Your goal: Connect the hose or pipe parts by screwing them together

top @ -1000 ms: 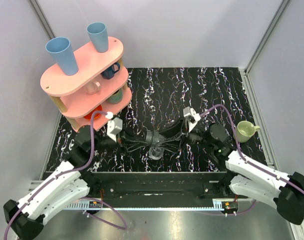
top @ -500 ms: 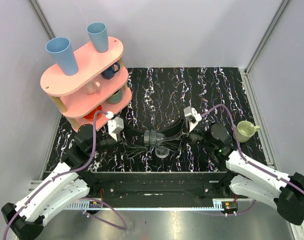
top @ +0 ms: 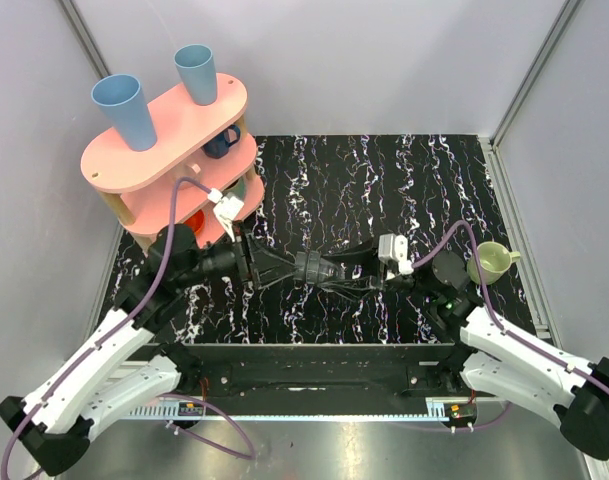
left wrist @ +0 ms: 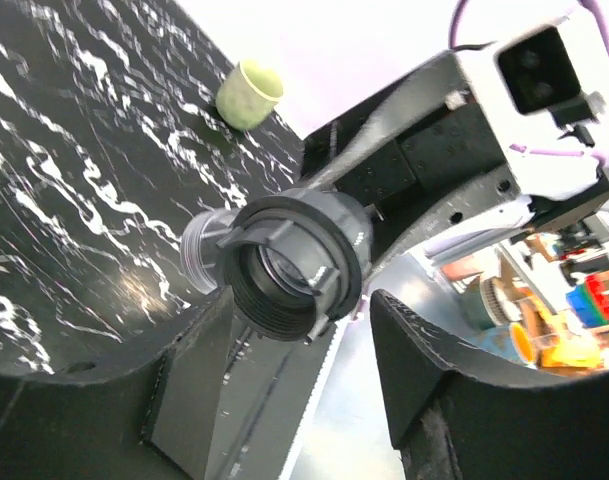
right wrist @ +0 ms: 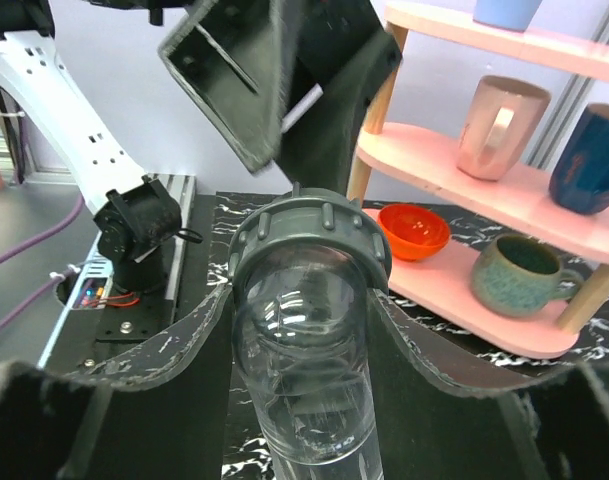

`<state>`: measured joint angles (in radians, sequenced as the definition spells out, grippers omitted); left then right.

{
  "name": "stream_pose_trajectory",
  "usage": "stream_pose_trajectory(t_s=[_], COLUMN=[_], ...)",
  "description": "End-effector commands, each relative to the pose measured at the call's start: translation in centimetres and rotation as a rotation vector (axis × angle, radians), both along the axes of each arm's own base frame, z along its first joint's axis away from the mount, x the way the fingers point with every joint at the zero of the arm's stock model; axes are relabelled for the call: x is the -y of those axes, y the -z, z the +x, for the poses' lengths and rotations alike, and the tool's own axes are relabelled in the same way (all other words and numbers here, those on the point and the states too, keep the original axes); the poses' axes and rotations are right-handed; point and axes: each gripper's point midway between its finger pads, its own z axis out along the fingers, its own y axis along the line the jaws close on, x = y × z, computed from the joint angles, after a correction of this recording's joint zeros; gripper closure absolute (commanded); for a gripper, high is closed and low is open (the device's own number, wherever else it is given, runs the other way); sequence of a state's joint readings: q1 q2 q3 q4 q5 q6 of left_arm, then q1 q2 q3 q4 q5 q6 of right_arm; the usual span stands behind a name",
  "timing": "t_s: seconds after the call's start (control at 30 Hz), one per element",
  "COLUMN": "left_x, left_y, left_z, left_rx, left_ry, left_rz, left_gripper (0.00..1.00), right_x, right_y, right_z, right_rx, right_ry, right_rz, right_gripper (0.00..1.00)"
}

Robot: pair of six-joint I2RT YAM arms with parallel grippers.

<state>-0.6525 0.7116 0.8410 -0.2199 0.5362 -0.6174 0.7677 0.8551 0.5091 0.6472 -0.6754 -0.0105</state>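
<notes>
1. We count one grey fitting [top: 309,268] seated on the end of one clear tube [right wrist: 314,390]. The pair is held level above the middle of the black marbled table [top: 384,180], and the fitting's threaded mouth faces 9 o'clock.
2. The right gripper [top: 336,270] comes in from 3 o'clock, and its two fingers are closed on the tube just behind the fitting.
3. The left gripper [left wrist: 304,330] faces it from 9 o'clock. Its fingers are open just short of the threaded end, and it holds nothing.
4. One pale green mug [top: 491,262] stands at 3 o'clock, well apart.
5. One pink three-tier rack [top: 164,140] stands at 10 o'clock, near the left arm. It carries two blue cups [top: 119,105] on top, with three mugs and one orange bowl [right wrist: 414,228] on the tiers below.
</notes>
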Motion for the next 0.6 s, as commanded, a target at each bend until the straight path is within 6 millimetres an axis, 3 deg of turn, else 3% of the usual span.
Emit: stream_pose_trajectory(t_s=[0.0,0.2,0.27,0.43,0.47,0.57], left_x=[1.2,2.0,2.3,2.6,2.6,2.5], left_y=[-1.0,-1.1,-1.4,-1.0,-1.4,-1.2], left_z=[0.4,0.6,0.3,0.0,-0.1,-0.8], left_rx=[-0.199,-0.229,-0.223,-0.187,-0.152,-0.086], left_ry=[0.004,0.029,0.064,0.109,0.122,0.157], left_rz=[-0.083,-0.121,-0.148,-0.167,-0.187,-0.201], left_gripper=[0.42,0.42,0.47,0.73,0.86,1.00], right_x=[0.7,1.1,1.1,0.9,0.9,0.8], right_y=[-2.8,-3.0,-3.1,-3.4,-3.6,-4.1], right_z=[-1.0,-1.5,-1.5,-1.2,-1.1,-0.6], right_rx=[0.212,0.224,0.218,0.145,0.114,0.050], right_ry=[-0.001,-0.004,0.000,-0.005,-0.001,0.014], right_rz=[0.078,0.080,0.084,0.101,0.114,0.141], right_gripper=[1.00,1.00,1.00,1.00,1.00,1.00])
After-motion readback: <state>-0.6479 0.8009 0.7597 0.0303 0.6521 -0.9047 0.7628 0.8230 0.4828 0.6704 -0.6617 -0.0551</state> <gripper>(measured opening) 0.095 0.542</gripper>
